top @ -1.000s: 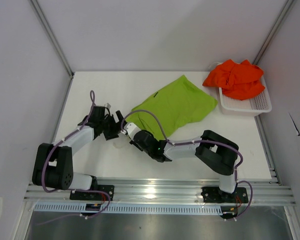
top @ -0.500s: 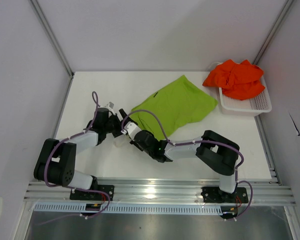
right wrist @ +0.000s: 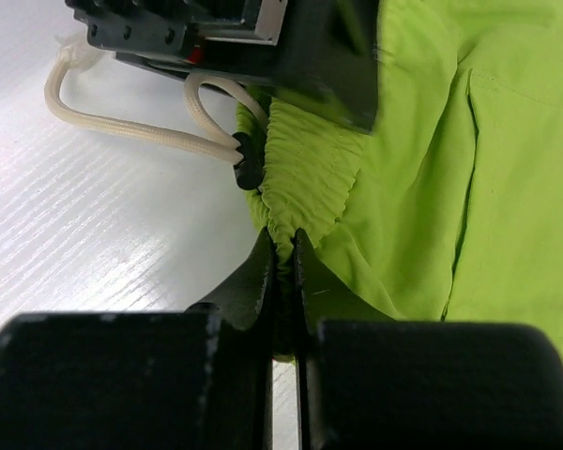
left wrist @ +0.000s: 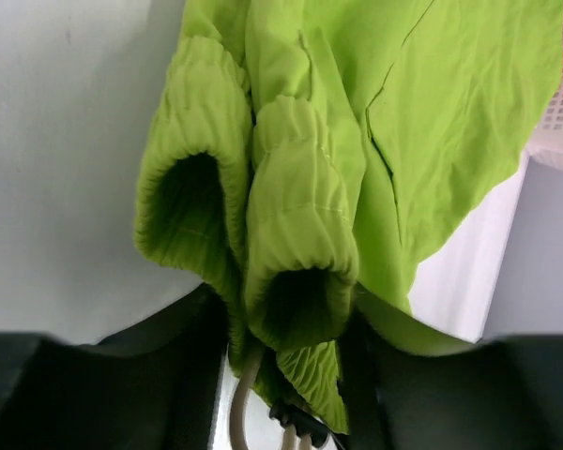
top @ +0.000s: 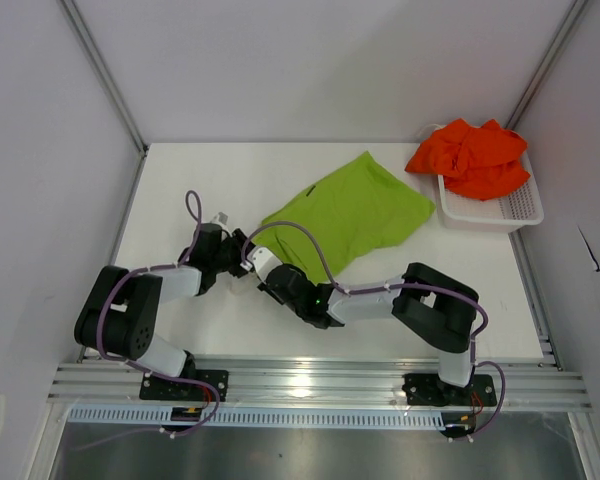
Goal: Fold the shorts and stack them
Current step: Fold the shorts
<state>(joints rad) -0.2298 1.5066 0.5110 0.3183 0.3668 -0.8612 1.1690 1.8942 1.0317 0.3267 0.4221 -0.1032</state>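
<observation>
Since 1 second ago the left gripper (top: 236,247) has slid toward the right of the overhead frame, closing on the lower left corner of the green shorts (top: 355,208), and its elbow has swung to the right as well. The right gripper (top: 253,259) has hardly shifted, and the 2 pairs of shorts lie where they did.

From above, the green shorts are spread across the middle of the table, running from lower left to upper right. The 2 grippers meet at their lower left corner, just beside each other.

On the left wrist camera, the gathered waistband fills the centre of the frame in 2 puffy rolls. The left gripper's dark fingers (left wrist: 202,370) rise at the bottom on either side of the right-hand roll, closing on the cloth.

On the right wrist camera, the right gripper's tips are pressed together at the lower centre, nipping the edge of the waistband. A pale drawstring (right wrist: 122,127) loops out over the table at the upper left and runs into a small dark stopper (right wrist: 247,161) on the band. The left gripper's black body sits along the top of that frame, over the same band.

The orange shorts (top: 470,155) lie crumpled at the upper right, heaped over the far end of the white basket (top: 505,208), well apart from both grippers.
</observation>
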